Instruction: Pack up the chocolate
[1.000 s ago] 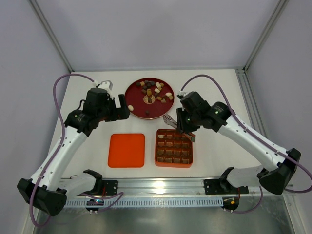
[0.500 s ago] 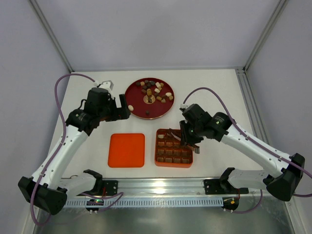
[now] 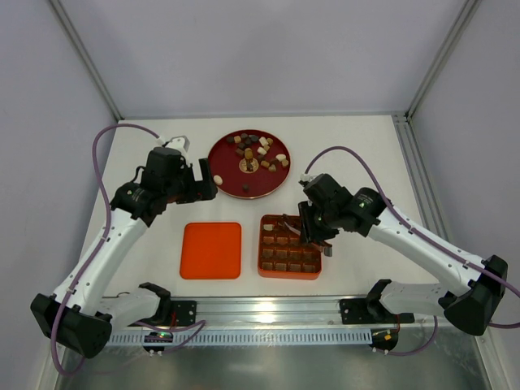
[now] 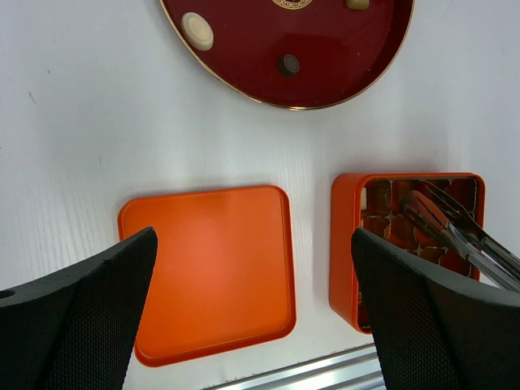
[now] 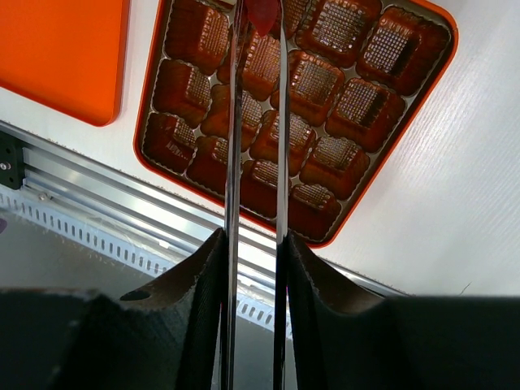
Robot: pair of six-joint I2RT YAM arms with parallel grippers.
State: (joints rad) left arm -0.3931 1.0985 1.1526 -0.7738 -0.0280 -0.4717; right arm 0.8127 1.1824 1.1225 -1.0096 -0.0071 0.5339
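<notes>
Gripping the metal tweezers [image 5: 234, 146] with the right gripper [image 5: 253, 256], closing on them from both sides. Pointing the thin tips down into the orange box [image 3: 261, 248], over the brown cups [image 5: 357, 101] along its far side. Seeing a bit of red between the tips, but not being able to tell about a piece held there.

Holding the left gripper [image 4: 253, 244] wide open with nothing in it, hanging over the surface [image 3: 366, 146] just beside the left rim of the plate [image 3: 231, 185].

Finding the chocolate [image 3: 250, 152] piled on the plate, toward the far edge of the surface, about the middle, with one cream piece sitting alone near the plate's left rim. Finding the box by the near edge, with the flat lid [image 3: 210, 250] lying just beside it on the left, not touching.

Thinking about things going wrong from here:
- Opening the tweezers too high, and sending a piece bouncing out onto the surface.
- Poking a tip under a cup, and dragging it out of place while lifting.
- Squeezing too softly, letting the tweezers twist in the gripper, and missing the cup.
- Squeezing too hard, and squashing a soft piece.
</notes>
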